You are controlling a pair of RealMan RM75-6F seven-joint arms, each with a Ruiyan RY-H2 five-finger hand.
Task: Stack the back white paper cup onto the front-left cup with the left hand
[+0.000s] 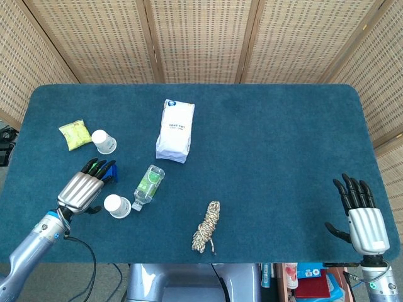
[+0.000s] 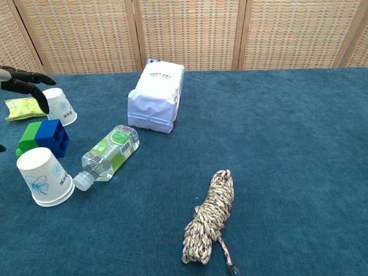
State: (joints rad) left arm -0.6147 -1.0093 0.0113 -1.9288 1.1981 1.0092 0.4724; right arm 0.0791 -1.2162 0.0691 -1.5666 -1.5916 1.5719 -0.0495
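Note:
Two white paper cups with blue flower print stand nested as one stack, wide end down, at the table's front left. My left hand lies just left of the stack with its fingers stretched out and nothing in them; its fingertips show at the left edge of the chest view. My right hand hangs open over the table's front right corner. A third white cup stands further back on the left.
A blue and green block sits behind the stack, under my left fingertips. A plastic bottle lies right of the stack. A white bag, a rope bundle and a yellow-green packet also lie on the table.

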